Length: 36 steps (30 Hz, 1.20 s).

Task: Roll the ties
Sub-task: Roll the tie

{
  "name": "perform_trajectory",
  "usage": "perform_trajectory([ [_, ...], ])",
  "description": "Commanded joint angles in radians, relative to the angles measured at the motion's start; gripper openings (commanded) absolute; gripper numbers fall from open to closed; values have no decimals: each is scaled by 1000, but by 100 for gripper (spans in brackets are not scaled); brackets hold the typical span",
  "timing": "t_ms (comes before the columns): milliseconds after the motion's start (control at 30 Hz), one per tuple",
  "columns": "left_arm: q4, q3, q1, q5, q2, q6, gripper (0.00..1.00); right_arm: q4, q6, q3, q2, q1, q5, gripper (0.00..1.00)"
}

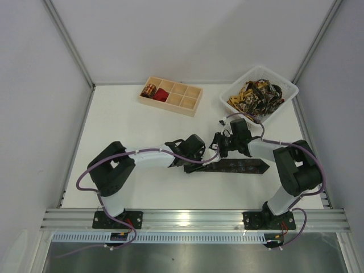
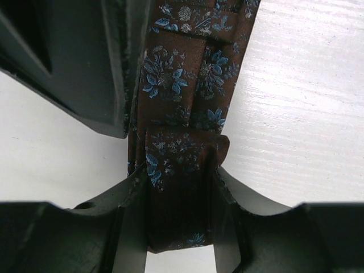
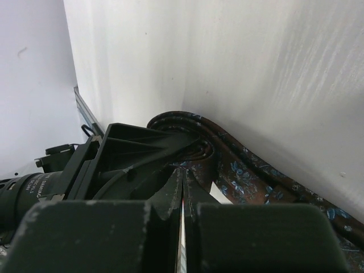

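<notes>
Brown tie (image 2: 187, 102): blue flowers visible only close-up.

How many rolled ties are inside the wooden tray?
2. A gold-and-black patterned fabric coil sits in the left-end compartment of the pale wooden tray, and a red fabric coil in the compartment beside it. None seems hidden.

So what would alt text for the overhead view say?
Two robot arms reach inward, left pincer and right pincer meeting over one end of a dark tie lying flat on a white table. Behind sit a wooden tray holding rolled ties and a white basket of patterned ties.
</notes>
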Motion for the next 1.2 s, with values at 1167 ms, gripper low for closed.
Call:
perform_trajectory([
  [1167, 93, -45, 10, 69, -33, -78, 42, 514, 295, -181, 81, 52, -140, 0],
])
